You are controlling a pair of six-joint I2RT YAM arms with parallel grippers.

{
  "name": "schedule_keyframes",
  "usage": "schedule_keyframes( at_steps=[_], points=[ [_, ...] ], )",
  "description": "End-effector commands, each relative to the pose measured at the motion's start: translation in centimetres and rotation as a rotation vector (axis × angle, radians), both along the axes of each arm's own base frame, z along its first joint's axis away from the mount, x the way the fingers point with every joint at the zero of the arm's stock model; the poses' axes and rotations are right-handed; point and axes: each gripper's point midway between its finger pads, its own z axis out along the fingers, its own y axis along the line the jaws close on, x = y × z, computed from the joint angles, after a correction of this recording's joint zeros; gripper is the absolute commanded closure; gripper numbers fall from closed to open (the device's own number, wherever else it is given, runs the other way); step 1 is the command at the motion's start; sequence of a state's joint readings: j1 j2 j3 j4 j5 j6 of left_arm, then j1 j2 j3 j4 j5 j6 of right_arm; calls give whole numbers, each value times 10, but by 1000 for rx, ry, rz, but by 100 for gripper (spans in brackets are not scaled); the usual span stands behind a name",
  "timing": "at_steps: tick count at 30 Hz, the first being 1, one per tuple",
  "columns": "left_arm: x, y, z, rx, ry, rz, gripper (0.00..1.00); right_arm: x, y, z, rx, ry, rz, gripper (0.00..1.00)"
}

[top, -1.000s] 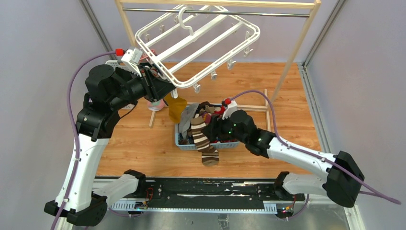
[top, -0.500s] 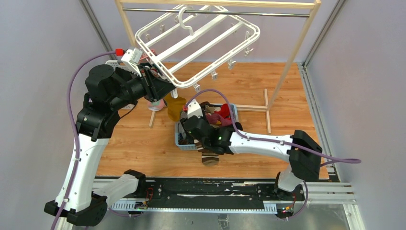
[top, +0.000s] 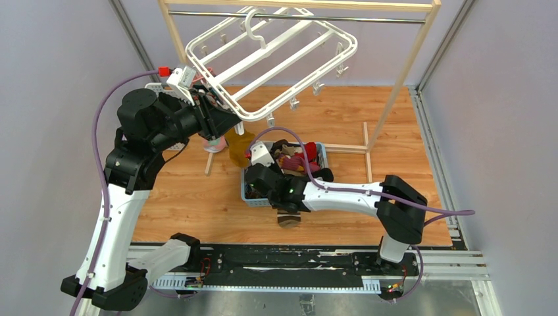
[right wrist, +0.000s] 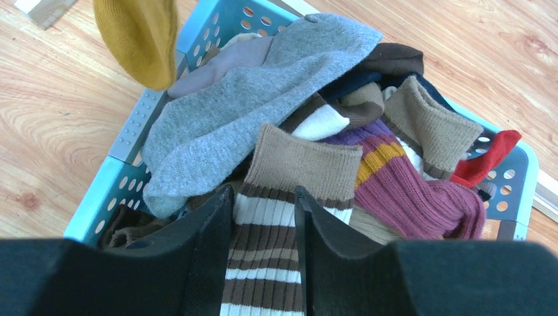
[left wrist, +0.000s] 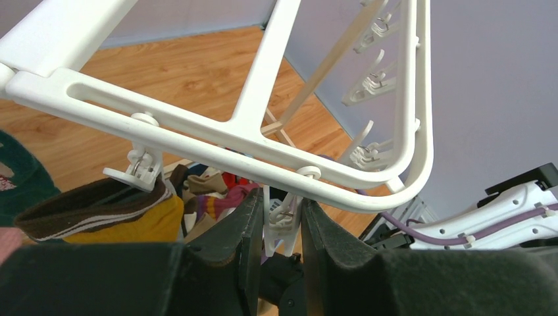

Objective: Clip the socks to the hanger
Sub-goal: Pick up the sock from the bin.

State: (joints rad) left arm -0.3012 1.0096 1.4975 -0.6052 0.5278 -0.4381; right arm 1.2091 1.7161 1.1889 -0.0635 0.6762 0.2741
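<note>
The white hanger (top: 276, 52) hangs tilted from the rail and fills the left wrist view (left wrist: 263, 85). My left gripper (top: 220, 115) is shut on one of its dangling clips (left wrist: 283, 227). A mustard sock (top: 240, 148) hangs from the neighbouring clip (left wrist: 141, 171). My right gripper (top: 264, 179) is low over the basket. It is open, its fingers (right wrist: 210, 230) on either side of a brown-and-cream striped sock (right wrist: 283, 250) that drapes over the basket's near rim (top: 287, 218). Grey (right wrist: 250, 99), purple striped (right wrist: 408, 191) and red (right wrist: 490, 158) socks lie piled beside it.
The socks fill a blue perforated basket (right wrist: 125, 145) on the wooden floor (top: 191, 197). A wooden rack with a metal rail (top: 408, 66) carries the hanger, and its foot bar lies right of the basket. A pink item (top: 214, 145) lies behind the left gripper.
My right arm swung from the basket's right side to its left front, and the gripper now sits over the striped sock. The left arm and hanger have not moved.
</note>
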Motion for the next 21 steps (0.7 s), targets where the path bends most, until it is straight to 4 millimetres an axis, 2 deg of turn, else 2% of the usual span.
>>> schedule_keyframes(
  at_steps=[1,6,10,14,16,21],
  points=[
    [0,5,5,2,-28,19,100,6,9,8,10,-34,-29,64],
    [0,5,5,3,-25,21,100,8,8,18,39,-53,-47,85],
    [0,5,5,3,-27,21,100,7,6,45,150,-96,-34,100],
    [0,5,5,0,-23,21,100,-4,3,69,281,-130,42,100],
    [0,5,4,0,-22,21,100,-12,0,87,362,-158,96,100],
    [1,5,3,0,-19,25,100,-40,-3,126,488,-265,254,100]
  ],
)
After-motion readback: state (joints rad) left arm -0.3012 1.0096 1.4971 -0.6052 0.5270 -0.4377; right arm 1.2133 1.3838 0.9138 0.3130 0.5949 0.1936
